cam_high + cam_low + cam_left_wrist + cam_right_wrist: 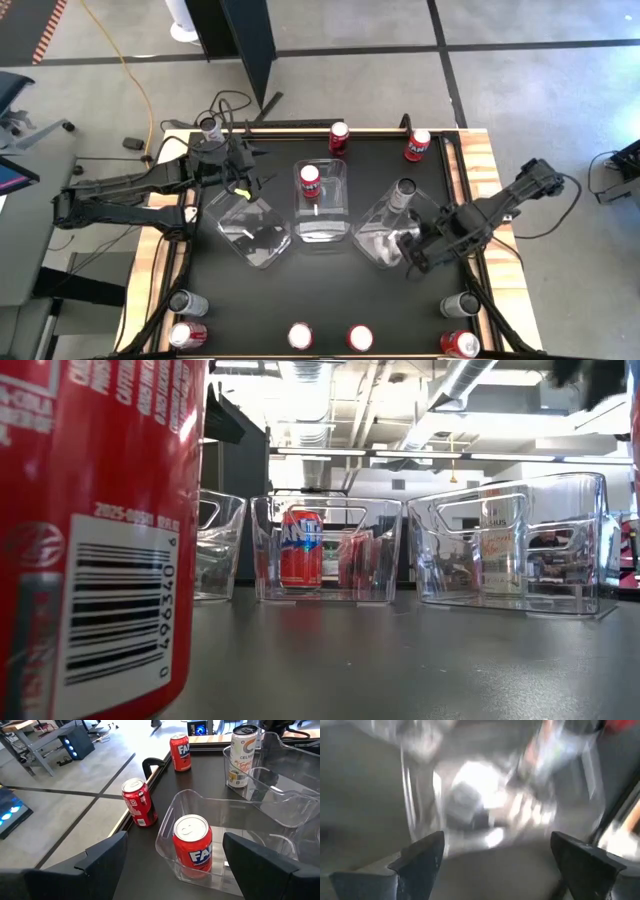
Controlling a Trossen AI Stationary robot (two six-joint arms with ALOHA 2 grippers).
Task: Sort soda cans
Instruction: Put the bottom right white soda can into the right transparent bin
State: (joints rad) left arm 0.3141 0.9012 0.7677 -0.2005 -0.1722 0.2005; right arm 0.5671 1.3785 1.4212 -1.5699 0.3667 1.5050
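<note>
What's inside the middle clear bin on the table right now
One red can stands upright at the far end of the middle bin. The rest of its floor looks bare through the clear plastic. In the low view, the can hides a little of the bin behind it.

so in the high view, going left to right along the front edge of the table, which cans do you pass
silver can → red can just below it → red can with a white top → second red can with a white top → silver can on the right → red can in the corner
</note>
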